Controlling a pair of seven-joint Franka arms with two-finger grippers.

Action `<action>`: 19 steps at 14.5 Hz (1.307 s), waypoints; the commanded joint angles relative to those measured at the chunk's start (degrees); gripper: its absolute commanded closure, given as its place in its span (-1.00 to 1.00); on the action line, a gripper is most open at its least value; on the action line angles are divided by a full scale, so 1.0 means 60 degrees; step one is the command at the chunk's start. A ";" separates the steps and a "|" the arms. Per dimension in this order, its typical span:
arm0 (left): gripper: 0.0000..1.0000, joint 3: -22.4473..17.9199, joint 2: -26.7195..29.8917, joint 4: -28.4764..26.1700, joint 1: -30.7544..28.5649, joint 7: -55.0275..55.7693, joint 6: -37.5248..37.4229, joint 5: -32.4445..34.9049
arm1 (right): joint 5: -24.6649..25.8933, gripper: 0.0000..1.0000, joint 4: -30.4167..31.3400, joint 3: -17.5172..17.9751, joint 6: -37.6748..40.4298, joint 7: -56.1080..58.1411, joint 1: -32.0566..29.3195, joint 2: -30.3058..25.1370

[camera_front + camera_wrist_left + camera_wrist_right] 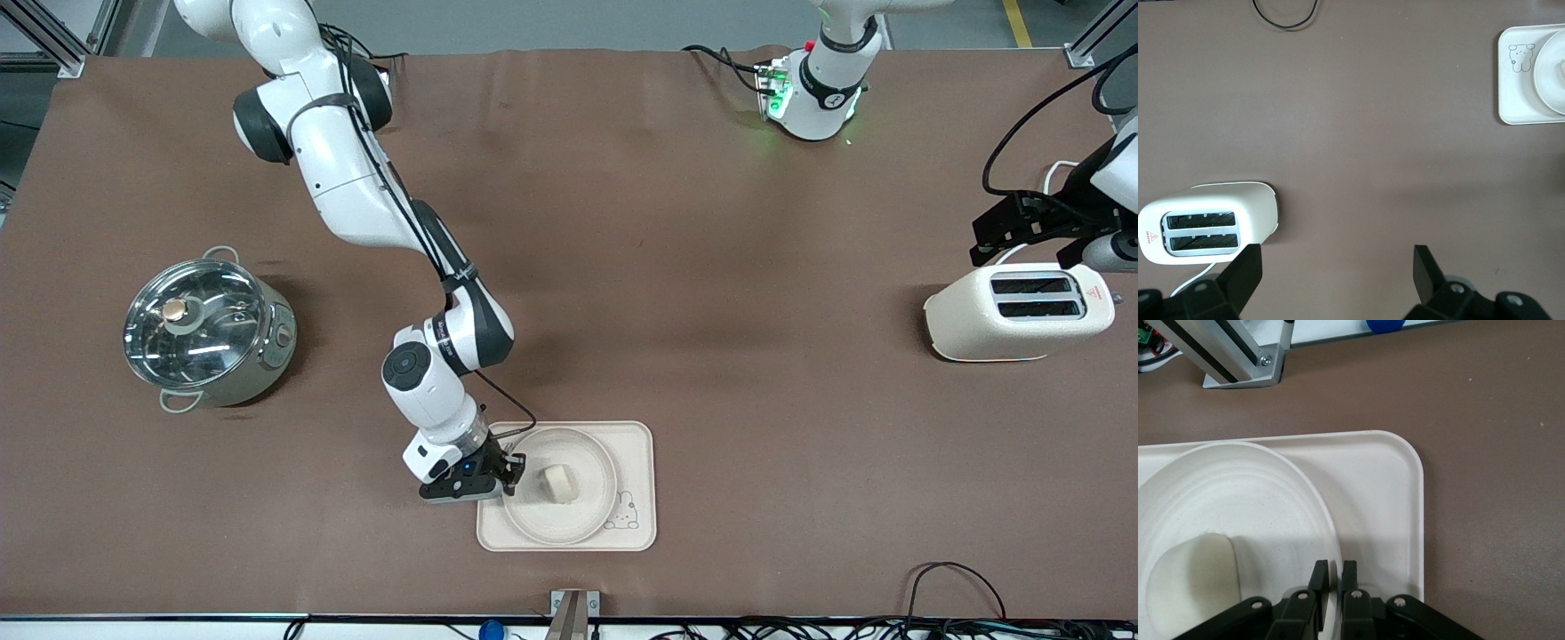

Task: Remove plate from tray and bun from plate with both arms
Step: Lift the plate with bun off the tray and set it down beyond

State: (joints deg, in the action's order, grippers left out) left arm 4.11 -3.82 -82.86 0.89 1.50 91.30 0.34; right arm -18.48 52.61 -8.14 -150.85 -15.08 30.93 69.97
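The round cream-white plate (569, 526) lies on the rectangular cream tray (633, 444) near the table's front edge. The bun (560, 483) sits in the middle of the plate. My right gripper (513, 468) is shut on the plate's rim at the side toward the right arm's end. In the right wrist view the right gripper (1336, 573) pinches the thin rim of the plate (1238, 493), with the bun (1195, 577) beside it. My left gripper (1022, 233) is open and empty, up above the toaster (1018, 311); the left arm waits there. The left gripper (1337, 267) shows only bare table between its fingers.
A steel pot with a glass lid (206, 333) stands toward the right arm's end. The white two-slot toaster (1211, 217) stands toward the left arm's end with its cable trailing. The tray (1378, 493) has a rabbit drawing (625, 513). Cables lie along the front edge.
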 commanded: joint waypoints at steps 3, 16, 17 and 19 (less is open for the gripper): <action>-1.00 0.0017 0.0080 0.0069 -0.0001 -0.0162 -0.0115 0.0133 | -0.0011 0.93 0.0226 0.0082 -0.0581 -0.0167 -0.0057 -0.0365; -1.00 0.0017 0.0095 0.0055 -0.0016 -0.0133 -0.0115 0.0148 | -0.0348 0.99 0.9127 0.2043 -0.4738 -0.0137 0.0295 -0.5272; -1.00 0.0017 0.0095 0.0055 -0.0002 -0.0133 -0.0115 0.0148 | -0.0348 0.99 0.9712 0.2161 -0.4857 -0.0181 0.0295 -0.5695; -1.00 0.0017 0.0095 0.0055 -0.0016 -0.0133 -0.0115 0.0148 | -0.0348 0.99 1.0885 0.2221 -0.4858 -0.0182 0.0295 -0.6618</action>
State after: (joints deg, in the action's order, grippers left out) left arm 4.10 -3.80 -82.68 0.83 1.50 91.30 0.35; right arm -19.83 106.60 4.43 -180.04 -15.72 33.20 39.97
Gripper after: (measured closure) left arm 0.000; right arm 0.952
